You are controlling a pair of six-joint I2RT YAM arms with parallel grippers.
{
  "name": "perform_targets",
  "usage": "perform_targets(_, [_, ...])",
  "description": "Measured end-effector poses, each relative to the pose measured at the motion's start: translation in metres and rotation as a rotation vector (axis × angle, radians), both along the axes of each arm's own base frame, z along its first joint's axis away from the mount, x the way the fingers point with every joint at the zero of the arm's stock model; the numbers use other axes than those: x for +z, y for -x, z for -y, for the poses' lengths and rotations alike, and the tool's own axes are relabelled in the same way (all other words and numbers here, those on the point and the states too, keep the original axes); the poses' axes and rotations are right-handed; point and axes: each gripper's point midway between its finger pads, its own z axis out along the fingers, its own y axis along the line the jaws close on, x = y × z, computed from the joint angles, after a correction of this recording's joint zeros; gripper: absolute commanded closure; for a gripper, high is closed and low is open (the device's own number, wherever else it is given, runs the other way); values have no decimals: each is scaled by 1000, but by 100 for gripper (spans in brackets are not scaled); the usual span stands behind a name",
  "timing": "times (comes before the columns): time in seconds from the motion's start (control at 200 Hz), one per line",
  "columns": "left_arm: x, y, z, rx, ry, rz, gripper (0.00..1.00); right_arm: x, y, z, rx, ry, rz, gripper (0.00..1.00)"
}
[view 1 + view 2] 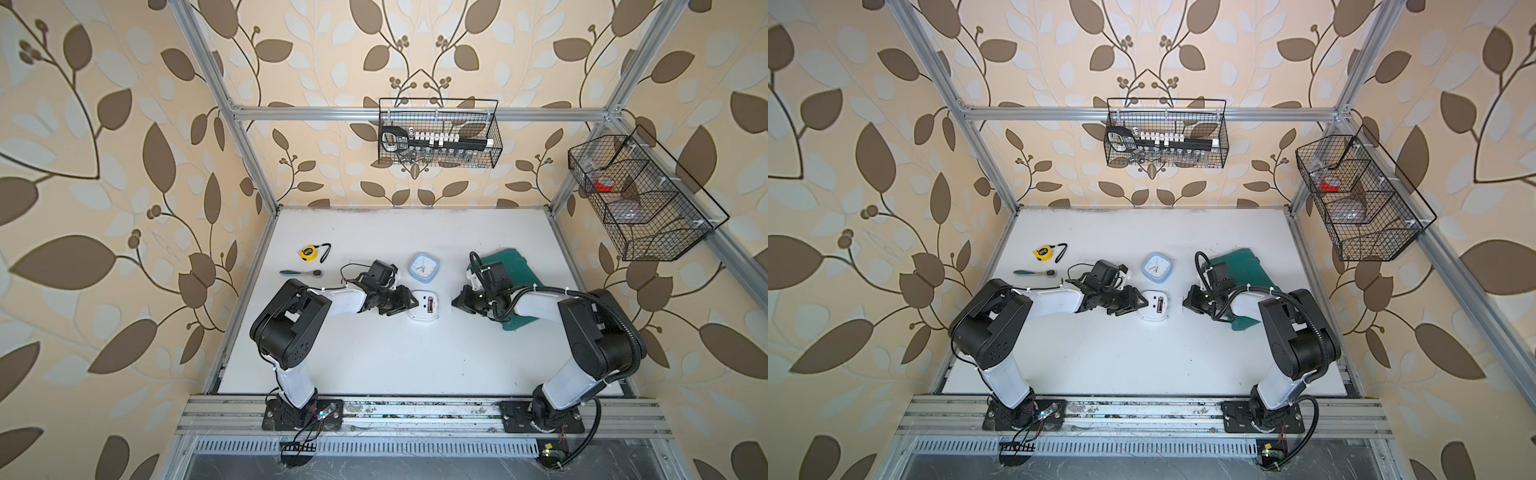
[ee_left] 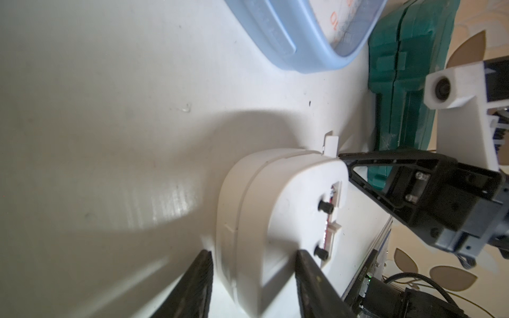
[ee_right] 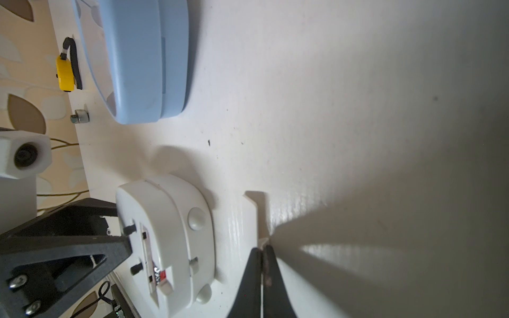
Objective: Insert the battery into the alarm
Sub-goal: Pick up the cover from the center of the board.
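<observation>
Battery (image 1: 430, 308), dark with a red band, lies in the open slot on the back of the white alarm (image 1: 420, 315), which rests face down on the worktop (image 1: 374, 357) in both top views. The left hand (image 1: 412, 302) is clamped on the alarm's edge, so the alarm sits right at its fingertips. The right hand (image 1: 455, 304) faces it from the opposite side, near the alarm but apart from it, fingers pressed together on a small white battery cover (image 1: 451, 300). A blue clock (image 1: 423, 267) lies face up beyond the gap between the two hands. A green case (image 1: 515, 266) lies behind the right hand, partly under its arm. A tape measure (image 1: 1042, 252) and a ratchet (image 1: 1034, 273) lie well behind the left hand, off to its outer side.

From the left wrist, the hand's fingers (image 2: 198, 286) straddle the alarm (image 2: 275, 214), one low beside the worktop, the other over the back, both against the casing. Two black knobs and the open slot show on that back, with only a red sliver of the battery visible. Past the alarm, the right hand (image 2: 343, 157) meets the cover (image 2: 331, 144).

From the right wrist, the right hand (image 3: 264, 249) pinches the cover (image 3: 250, 214) at one end, with no gap between the jaws. The alarm (image 3: 170, 220) lies just beside the cover, not touching it. The battery (image 3: 161, 275) is seated in its slot, and the left hand (image 3: 124, 227) grips the far edge.
</observation>
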Motion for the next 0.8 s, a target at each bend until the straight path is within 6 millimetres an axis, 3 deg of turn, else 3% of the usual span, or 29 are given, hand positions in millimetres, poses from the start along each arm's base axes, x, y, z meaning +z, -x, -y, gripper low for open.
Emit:
perform_targets(0.395, [0, -1, 0, -1, 6, -4, 51, 31, -2, -3, -14, -26, 61, 100])
perform_targets(0.645, [0, -1, 1, -5, 11, -8, 51, 52, 10, -22, -43, -20, 79, 100])
perform_targets(0.8, [0, -1, 1, -6, 12, -9, 51, 54, 18, -33, -63, 1, 71, 100])
